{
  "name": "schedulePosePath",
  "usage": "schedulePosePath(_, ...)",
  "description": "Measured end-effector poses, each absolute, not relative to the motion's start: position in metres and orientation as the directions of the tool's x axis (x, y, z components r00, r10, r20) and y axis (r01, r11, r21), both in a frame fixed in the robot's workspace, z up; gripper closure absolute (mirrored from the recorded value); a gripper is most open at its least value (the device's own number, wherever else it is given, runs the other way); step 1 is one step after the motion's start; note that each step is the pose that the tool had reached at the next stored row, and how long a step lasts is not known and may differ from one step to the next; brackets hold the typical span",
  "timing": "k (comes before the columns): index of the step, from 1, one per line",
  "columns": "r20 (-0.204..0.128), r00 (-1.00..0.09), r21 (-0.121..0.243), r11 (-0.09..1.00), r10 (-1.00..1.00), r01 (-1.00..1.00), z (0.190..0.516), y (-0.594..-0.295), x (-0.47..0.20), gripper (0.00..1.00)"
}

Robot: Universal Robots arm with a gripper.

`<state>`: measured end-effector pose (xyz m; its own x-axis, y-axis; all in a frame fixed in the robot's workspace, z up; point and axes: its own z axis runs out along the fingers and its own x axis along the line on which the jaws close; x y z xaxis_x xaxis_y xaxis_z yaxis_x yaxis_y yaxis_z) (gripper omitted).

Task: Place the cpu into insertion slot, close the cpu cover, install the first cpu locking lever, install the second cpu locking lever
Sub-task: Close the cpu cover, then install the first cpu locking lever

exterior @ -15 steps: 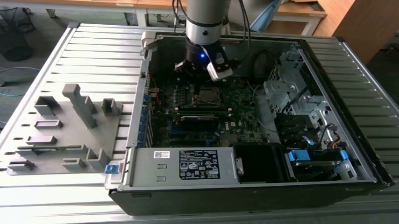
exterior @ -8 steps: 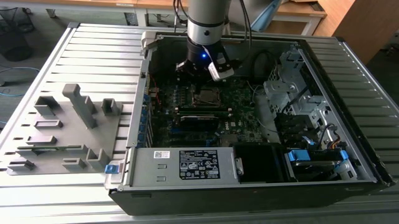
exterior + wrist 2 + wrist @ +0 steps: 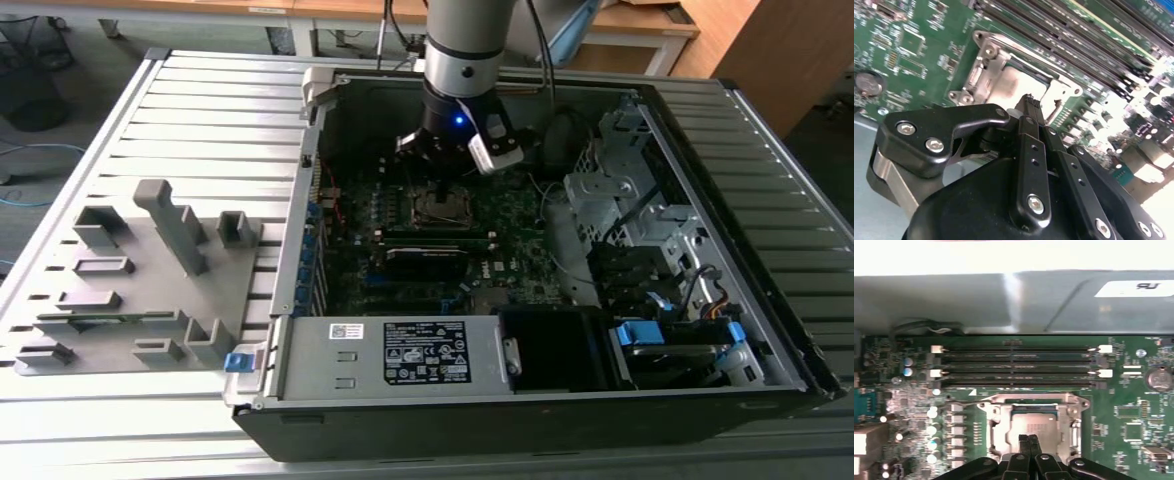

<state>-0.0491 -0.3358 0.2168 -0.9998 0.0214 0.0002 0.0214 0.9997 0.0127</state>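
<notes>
Inside the open computer case (image 3: 534, 430) on the slatted surface (image 3: 200, 110), down over the green motherboard (image 3: 1134, 410). Lying flat on the insertion slot (image 3: 443, 208): the cpu cover (image 3: 996, 430), with the cpu (image 3: 1035, 424) seated in its cut-out. End effector (image 3: 1028, 439) pinched narrow, holding nothing, tips at the cover's edge. Probably the locking stage: press straight and slowly, keep clear of the memory slots (image 3: 1014, 365).

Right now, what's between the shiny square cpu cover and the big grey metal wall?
In the first wrist view, long narrow black slots lie side by side on the green board between the cpu cover and the grey case wall.
</notes>
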Motion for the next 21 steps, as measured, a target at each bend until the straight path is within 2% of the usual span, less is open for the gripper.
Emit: schedulePosePath(21,0.000,-1.000,0.013,1.000,0.020,0.020,0.2205,-0.3357,-0.0463,0.90)
